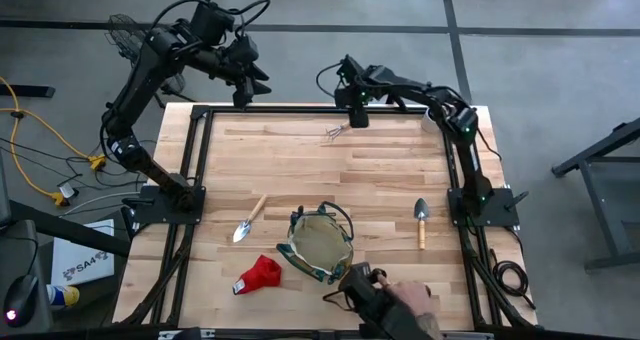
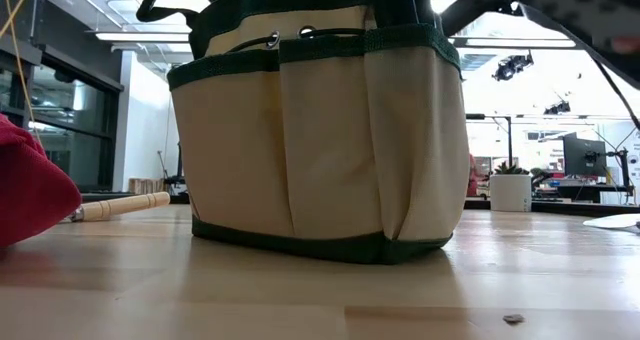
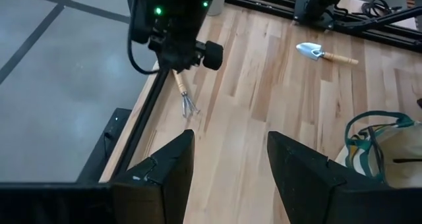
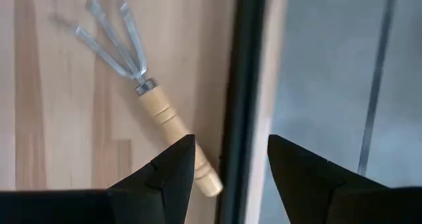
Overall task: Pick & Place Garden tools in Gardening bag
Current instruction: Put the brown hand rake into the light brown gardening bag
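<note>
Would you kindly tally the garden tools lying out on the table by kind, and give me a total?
Trowels: 2
Mini rake: 1
Red glove: 1
Total: 4 tools on the table, outside the gardening bag.

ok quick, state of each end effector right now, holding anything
left end effector: open, empty, raised at the table's far left edge.
right end effector: open, empty, over the mini rake handle at the far edge.

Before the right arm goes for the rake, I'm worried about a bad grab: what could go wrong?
The mini rake lies against the table's dark frame rail, so the open right pincer could strike the rail. A person's hand beside the gardening bag could be hit during a drop-off.
</note>
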